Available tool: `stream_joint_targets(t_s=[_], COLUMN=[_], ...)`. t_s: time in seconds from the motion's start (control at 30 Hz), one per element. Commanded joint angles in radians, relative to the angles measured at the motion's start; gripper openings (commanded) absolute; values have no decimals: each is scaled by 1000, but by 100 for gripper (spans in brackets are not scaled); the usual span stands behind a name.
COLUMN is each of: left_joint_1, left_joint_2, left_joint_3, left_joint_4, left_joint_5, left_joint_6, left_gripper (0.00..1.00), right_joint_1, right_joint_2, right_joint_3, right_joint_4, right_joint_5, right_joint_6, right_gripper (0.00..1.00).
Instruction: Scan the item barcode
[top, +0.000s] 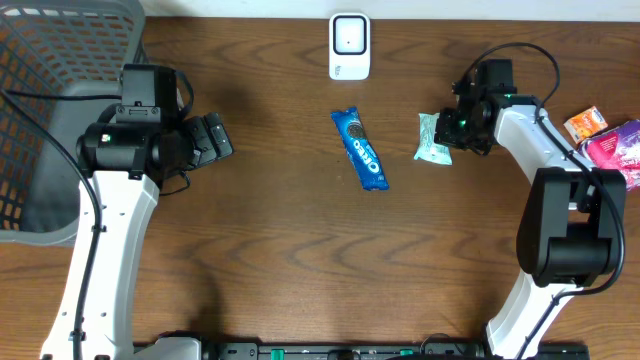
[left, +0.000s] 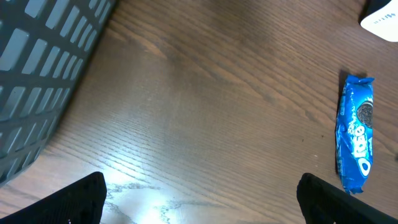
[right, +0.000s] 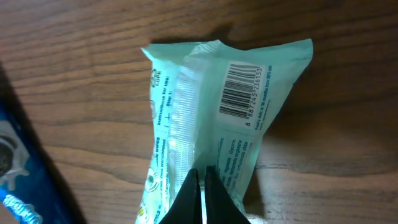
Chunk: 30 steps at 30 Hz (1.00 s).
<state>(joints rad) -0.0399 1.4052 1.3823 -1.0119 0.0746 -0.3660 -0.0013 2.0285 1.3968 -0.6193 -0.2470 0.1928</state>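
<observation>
Right pincer (right: 200, 180) closed on green packet (right: 186, 106), barcode (right: 245, 96) just beyond

Near end of pale green packet (right: 205, 118) is hidden under the closed tips of right pincer (right: 200, 186) and cut by the bottom edge; can't tell if film is pinched between them. Fine print beside the barcode (right: 244, 93) too small to read. Oreo pack (right: 18, 180), left of that pincer, cropped and blurry. Left wrist view: left pincer (left: 205, 202) shows only two wide-apart tips at the bottom edge; basket (left: 43, 74) ahead-left and white scanner (left: 382, 22) ahead-right both cropped. Overhead: right pincer tips hidden under its wrist.
</observation>
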Motion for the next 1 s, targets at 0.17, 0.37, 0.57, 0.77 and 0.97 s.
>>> stream_joint_targets(t_s=[0.17, 0.37, 0.57, 0.77, 0.97], left_joint_1=[2, 2, 2, 2, 2], left_joint_2=[3, 3, 3, 3, 3], left_joint_3=[5, 5, 5, 5, 5], left_joint_4=[-1, -1, -1, -1, -1], left_joint_5=[-12, -12, -12, -12, -12], left_joint_6=[-2, -2, -2, -2, -2], left_gripper=[98, 98, 98, 98, 98], right_joint_1=[16, 17, 17, 17, 23], right_joint_2=[134, 110, 16, -56, -48], right_joint_3=[8, 11, 11, 11, -9], right_joint_4=[-34, -44, -92, -173, -211], right_joint_5=[27, -90, -124, -117, -114], right_joint_6=[20, 19, 19, 14, -8], right_gripper=[1, 1, 1, 1, 1])
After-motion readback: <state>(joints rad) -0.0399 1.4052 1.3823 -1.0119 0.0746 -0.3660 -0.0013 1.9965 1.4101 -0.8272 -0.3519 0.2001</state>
